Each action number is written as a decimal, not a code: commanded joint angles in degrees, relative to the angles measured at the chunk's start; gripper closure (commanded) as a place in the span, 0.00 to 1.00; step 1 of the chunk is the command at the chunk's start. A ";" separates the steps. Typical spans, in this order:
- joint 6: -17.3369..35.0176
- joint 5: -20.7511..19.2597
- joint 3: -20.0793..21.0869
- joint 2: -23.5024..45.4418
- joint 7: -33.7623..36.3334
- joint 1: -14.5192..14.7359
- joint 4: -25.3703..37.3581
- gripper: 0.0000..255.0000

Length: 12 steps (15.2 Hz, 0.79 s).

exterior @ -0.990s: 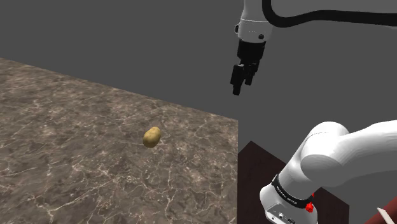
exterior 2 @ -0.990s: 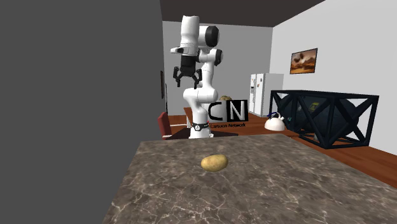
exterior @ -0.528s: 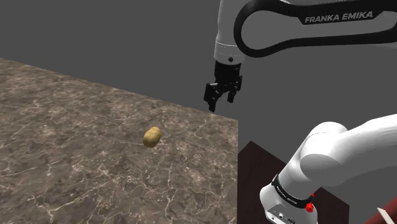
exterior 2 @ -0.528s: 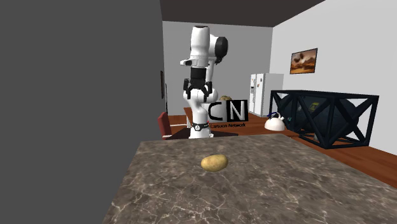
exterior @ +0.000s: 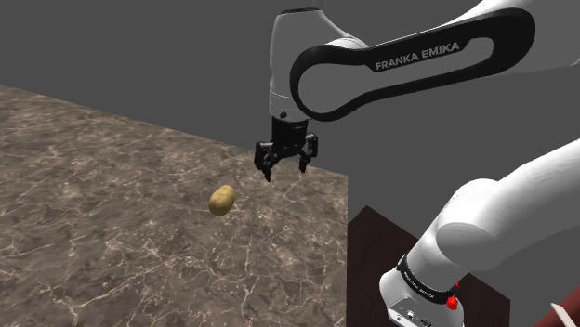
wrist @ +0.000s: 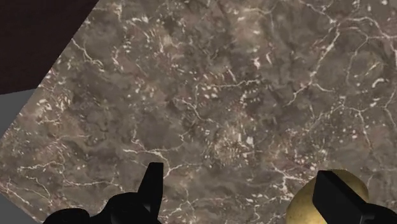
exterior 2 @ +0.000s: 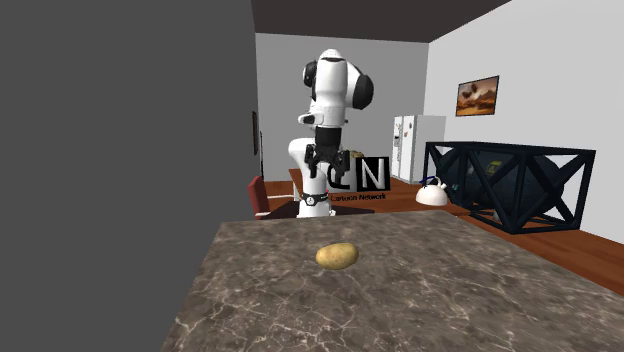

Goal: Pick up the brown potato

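A brown potato [exterior: 221, 199] [exterior 2: 337, 256] lies on the marble tabletop [exterior: 102, 214]. My black gripper [exterior: 285, 172] hangs open a little above the table, to the shoulder view's right of the potato and just beyond it. In the second exterior view the gripper [exterior 2: 325, 174] is behind the potato, near the table's far edge. Seen from the wrist, the fingers [wrist: 153, 184] stand wide apart with bare marble between them. The potato [wrist: 304, 205] pokes out beside one fingertip, partly hidden by it. Nothing is held.
The tabletop ends at an edge [exterior: 348, 241] next to my dark red stand [exterior: 386, 249]. A grey wall [exterior 2: 120, 150] runs along the table's side. Across the room stand a white kettle [exterior 2: 432, 193], a black lattice frame [exterior 2: 520, 185] and a fridge [exterior 2: 410, 145].
The arm has swung down and toward the shoulder view's left, bringing the gripper from high beside the table corner to just above the table near the potato. The potato has not moved.
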 commanded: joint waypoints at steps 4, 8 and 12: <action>7.85 -3.23 5.63 11.26 14.12 -2.57 4.01 0.00; 12.57 -9.56 8.51 21.66 26.58 -3.94 8.99 0.00; 15.36 -17.57 8.18 32.38 39.11 -2.70 15.43 0.00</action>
